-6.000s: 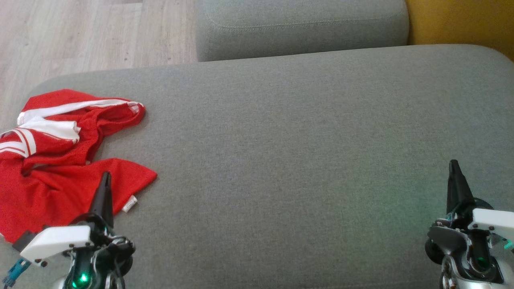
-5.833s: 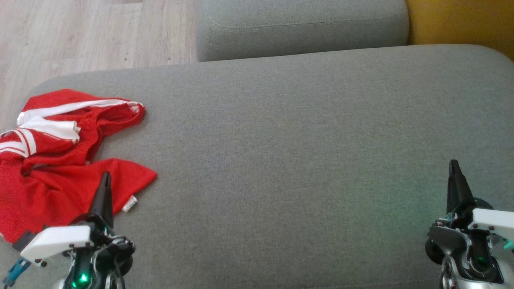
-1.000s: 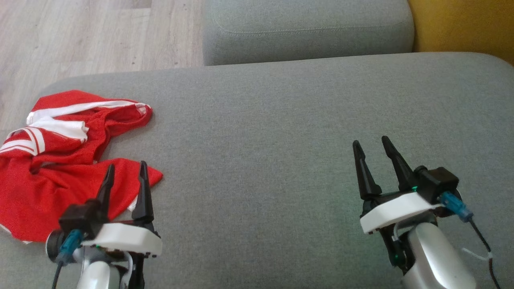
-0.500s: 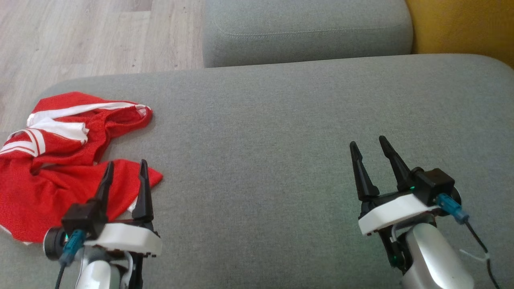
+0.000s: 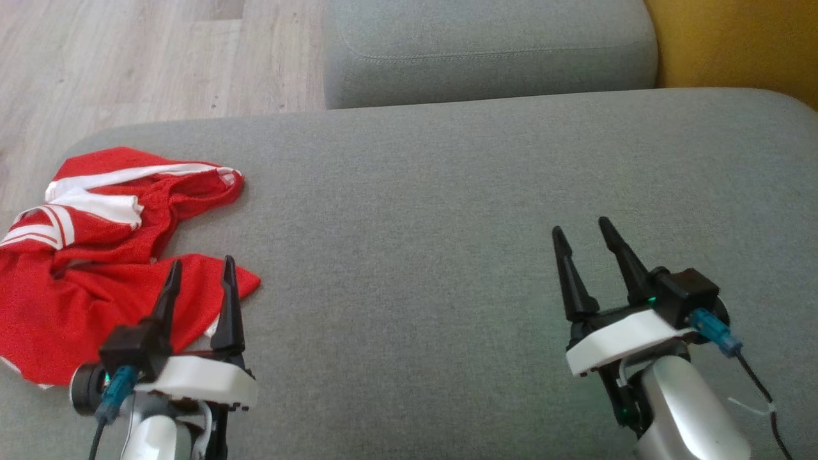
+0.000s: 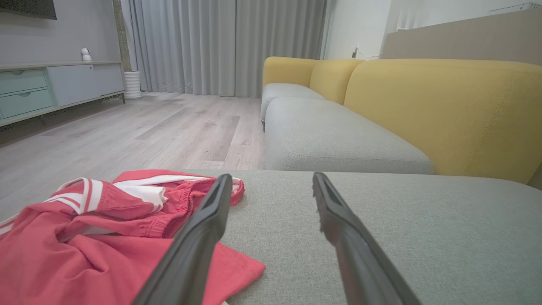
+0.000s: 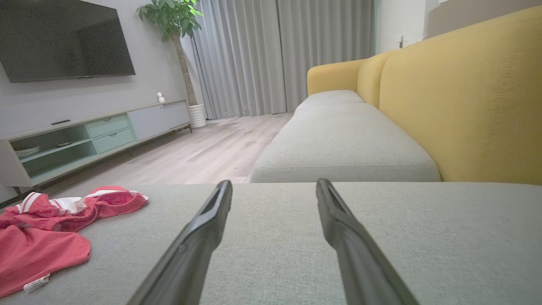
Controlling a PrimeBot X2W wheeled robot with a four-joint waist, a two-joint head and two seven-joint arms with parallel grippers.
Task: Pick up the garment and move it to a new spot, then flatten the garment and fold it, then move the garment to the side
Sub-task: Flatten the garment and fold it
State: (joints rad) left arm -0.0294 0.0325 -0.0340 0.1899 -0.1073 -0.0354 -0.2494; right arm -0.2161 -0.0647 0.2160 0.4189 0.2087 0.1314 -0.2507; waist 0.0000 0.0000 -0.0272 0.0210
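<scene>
Lying garment: we see the red garment with white stripes crumpled in a heap at the left end of the grey seat cushion. Its far part is bunched and its near part is spread flatter.
Tag: a small white tag shows at the garment's near edge.
Left claw: our left gripper is spread fairly wide with nothing between its fingers. It sits at the garment's near right corner, one finger over red cloth and the other over bare cushion. We cannot tell whether it touches the cloth.
Right claw: our right gripper is likewise spread fairly wide and empty, over the right part of the seat cushion, well apart from the garment.
Beyond: a far cushion in grey, a yellow backrest to the right, and pale wood floor at far left.
Room: grey curtains, a low cabinet, a dark television and a potted plant.
</scene>
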